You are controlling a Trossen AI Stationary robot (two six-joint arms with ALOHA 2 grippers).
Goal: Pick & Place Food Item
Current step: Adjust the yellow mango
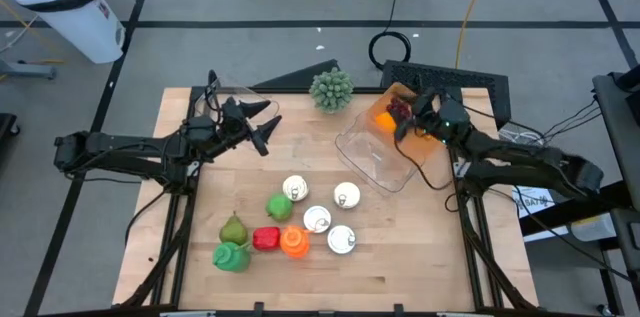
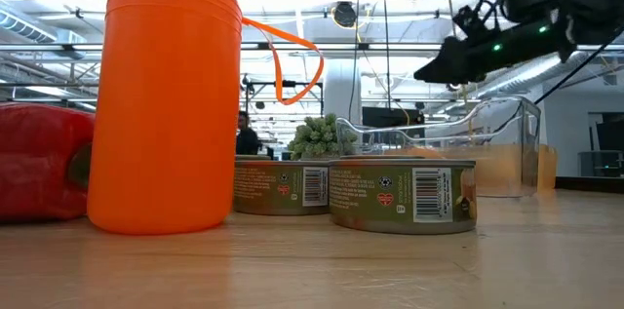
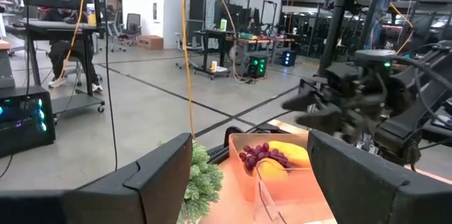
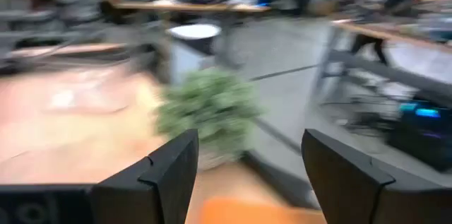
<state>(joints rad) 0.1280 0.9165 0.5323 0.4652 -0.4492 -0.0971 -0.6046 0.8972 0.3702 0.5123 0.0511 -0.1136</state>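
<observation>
Two pincers: both spread, holding nothing.
Right pincer (image 1: 408, 109): raised over the orange bin (image 1: 385, 157) at 2 o'clock, where grapes (image 1: 398, 108) and an orange (image 1: 383, 120) sit.
Left pincer (image 1: 262, 129): raised at 10 o'clock, apparently waiting.
Bench (image 1: 400, 257): cans (image 1: 341, 239) and a red pepper (image 1: 265, 239) cluster at 6 o'clock, likely queued.

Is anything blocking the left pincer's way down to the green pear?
Nothing visible does. The left pincer hangs open above the table's far left part; the green pear lies near the front left, with bare wood between. The cans sit off to the right.

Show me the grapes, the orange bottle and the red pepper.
Grapes (image 3: 263, 156): left wrist view, middle of the bunch.
Orange bottle (image 2: 164, 104): low view, middle of its ribbed body.
Red pepper (image 1: 266, 239): high view, centre of its top side.
</observation>
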